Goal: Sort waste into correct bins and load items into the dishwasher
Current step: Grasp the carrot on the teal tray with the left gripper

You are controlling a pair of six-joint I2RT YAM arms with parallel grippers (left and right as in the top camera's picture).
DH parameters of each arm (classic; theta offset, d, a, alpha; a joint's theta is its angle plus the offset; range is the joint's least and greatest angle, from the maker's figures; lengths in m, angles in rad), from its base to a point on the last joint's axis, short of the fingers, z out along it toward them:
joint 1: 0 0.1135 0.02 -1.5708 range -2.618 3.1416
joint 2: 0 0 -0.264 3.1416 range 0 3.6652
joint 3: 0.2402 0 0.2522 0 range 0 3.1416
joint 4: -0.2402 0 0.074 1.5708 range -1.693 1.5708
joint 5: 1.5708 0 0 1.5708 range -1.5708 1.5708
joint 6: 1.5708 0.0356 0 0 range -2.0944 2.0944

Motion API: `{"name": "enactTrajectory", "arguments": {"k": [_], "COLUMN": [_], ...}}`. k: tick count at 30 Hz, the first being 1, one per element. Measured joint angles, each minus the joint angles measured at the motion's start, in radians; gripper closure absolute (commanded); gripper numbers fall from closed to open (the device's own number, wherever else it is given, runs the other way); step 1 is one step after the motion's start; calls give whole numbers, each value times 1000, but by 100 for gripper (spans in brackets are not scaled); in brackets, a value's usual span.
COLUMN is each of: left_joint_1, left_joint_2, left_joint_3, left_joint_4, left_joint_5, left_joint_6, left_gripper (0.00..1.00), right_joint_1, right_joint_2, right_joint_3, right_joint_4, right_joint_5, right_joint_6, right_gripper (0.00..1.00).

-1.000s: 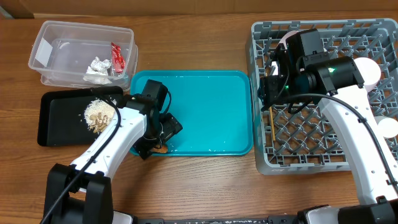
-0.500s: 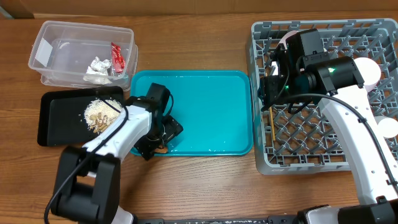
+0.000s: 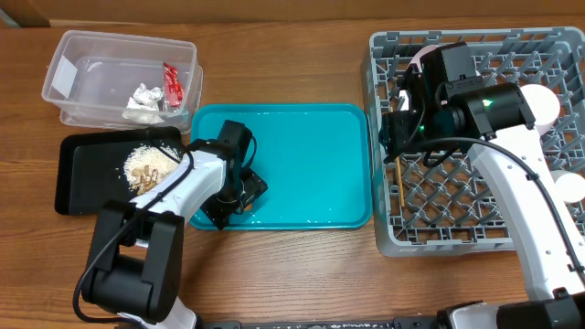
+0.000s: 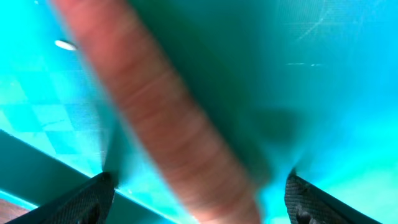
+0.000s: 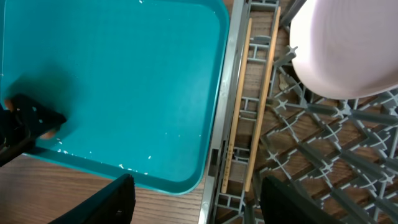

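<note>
In the left wrist view an orange carrot piece (image 4: 174,137) lies on the teal tray (image 4: 323,74), blurred and very close. My left gripper (image 4: 199,205) is open, with one finger on each side of the carrot and apart from it. In the overhead view this gripper (image 3: 227,208) is low at the tray's front left corner and hides most of the carrot. My right gripper (image 3: 395,137) is open and empty above the left edge of the grey dish rack (image 3: 457,228). Two wooden chopsticks (image 5: 239,106) lie along that edge, just ahead of the right gripper (image 5: 205,202).
The clear tub (image 3: 64,78) at the back left holds a red wrapper (image 3: 171,84) and a foil and tissue ball (image 3: 144,97). The black tray (image 3: 78,174) holds food scraps (image 3: 144,167). White dishes (image 3: 544,100) stand in the rack. The teal tray (image 3: 311,155) lies between the two arms.
My left gripper has moved lower over the tray's front left corner, and part of the carrot piece still shows beside it, as it did a second ago. The right arm has not moved.
</note>
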Motion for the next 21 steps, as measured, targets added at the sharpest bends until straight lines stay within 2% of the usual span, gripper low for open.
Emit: {"name": "enactTrajectory", "arguments": {"k": [6,21], "left_joint_1": [0,0], "left_joint_2": [0,0], "left_joint_3": [0,0], "left_joint_4": [5,34], "left_joint_5": [3,-34], "left_joint_6": [0,-2], "left_gripper": [11,60], "right_joint_1": [0,0], "right_joint_2": [0,0], "right_joint_3": [0,0], "right_joint_4": [1,0], "right_joint_5": [0,0], "right_joint_6": [0,0], "right_gripper": [33,33]}}
